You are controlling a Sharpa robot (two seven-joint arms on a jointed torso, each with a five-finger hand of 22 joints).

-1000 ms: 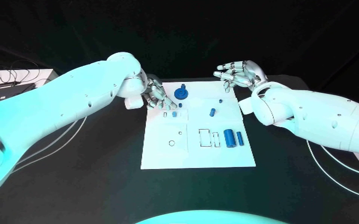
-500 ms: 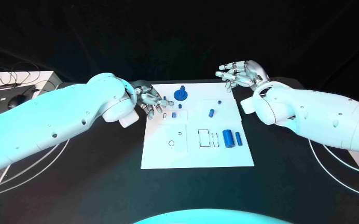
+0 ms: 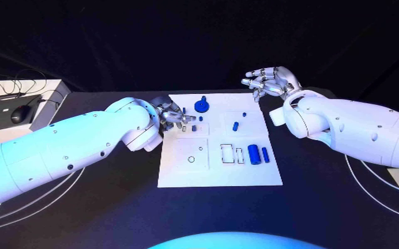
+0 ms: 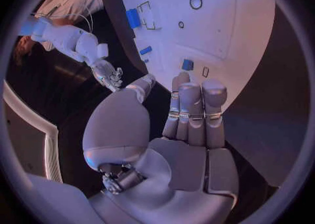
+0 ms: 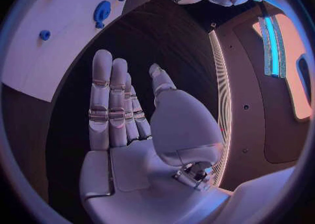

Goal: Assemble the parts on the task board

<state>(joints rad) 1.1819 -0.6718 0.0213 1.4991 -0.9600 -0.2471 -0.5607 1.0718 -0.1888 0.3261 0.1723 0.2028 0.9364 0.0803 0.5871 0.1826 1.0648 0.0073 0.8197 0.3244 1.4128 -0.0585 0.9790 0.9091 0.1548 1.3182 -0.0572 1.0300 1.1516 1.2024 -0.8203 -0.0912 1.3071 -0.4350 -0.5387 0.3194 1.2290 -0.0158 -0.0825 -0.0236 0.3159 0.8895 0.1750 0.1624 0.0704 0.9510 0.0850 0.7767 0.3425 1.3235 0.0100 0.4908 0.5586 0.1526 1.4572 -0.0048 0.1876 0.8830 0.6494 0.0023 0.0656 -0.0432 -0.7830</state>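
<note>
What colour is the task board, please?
White; the task board shows best in the head view.

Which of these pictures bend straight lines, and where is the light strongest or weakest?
Head view: the task board keeps straight edges and is brightly lit, while the background behind the table is nearly black. Left wrist view: fisheye, so the board's edges curve; the left hand is evenly lit. Right wrist view: also curved; the right hand is lit, and bright strips glare near the circle's rim.
</note>
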